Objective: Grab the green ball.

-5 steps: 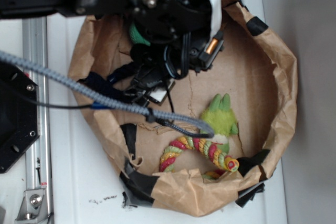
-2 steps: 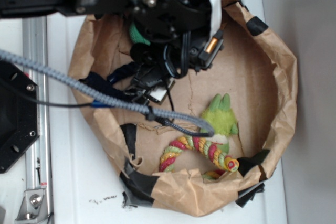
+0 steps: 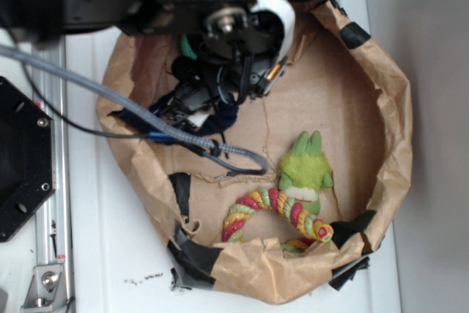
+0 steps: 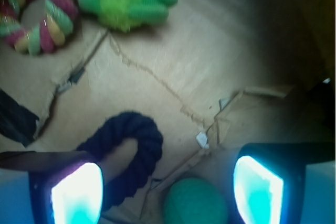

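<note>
Tool spread above green ball

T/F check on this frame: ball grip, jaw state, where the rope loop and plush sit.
1. The gripper is shut on the green ball. False: the jaws stand open, the ball between them, ungripped.
2. The navy rope loop lies beside the ball. True.
3. The plush creature sits outside the paper basin. False: it lies inside.
4. The plush has a multicoloured rope tail. True.
</note>
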`<state>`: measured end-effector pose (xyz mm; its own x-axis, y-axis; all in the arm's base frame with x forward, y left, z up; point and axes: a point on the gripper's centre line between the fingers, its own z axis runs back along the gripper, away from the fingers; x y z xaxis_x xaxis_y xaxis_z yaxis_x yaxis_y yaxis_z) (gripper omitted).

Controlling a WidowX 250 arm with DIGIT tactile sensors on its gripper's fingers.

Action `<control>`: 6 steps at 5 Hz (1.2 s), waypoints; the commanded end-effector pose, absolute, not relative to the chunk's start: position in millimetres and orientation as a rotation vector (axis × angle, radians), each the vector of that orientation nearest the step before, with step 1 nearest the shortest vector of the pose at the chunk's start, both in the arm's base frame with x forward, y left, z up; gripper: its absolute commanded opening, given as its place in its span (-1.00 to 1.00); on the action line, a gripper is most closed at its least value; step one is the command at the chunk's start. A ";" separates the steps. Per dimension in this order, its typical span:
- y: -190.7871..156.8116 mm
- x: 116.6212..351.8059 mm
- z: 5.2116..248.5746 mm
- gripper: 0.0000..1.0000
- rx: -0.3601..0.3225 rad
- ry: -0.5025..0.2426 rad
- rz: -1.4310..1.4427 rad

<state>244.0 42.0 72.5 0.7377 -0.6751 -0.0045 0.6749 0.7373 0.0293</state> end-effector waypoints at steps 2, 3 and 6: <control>46.0 237.3 67.6 1.00 0.154 -0.055 -0.827; 54.7 240.9 59.3 1.00 0.204 -0.073 -0.873; 69.5 252.2 36.7 -1.00 0.284 -0.081 -0.804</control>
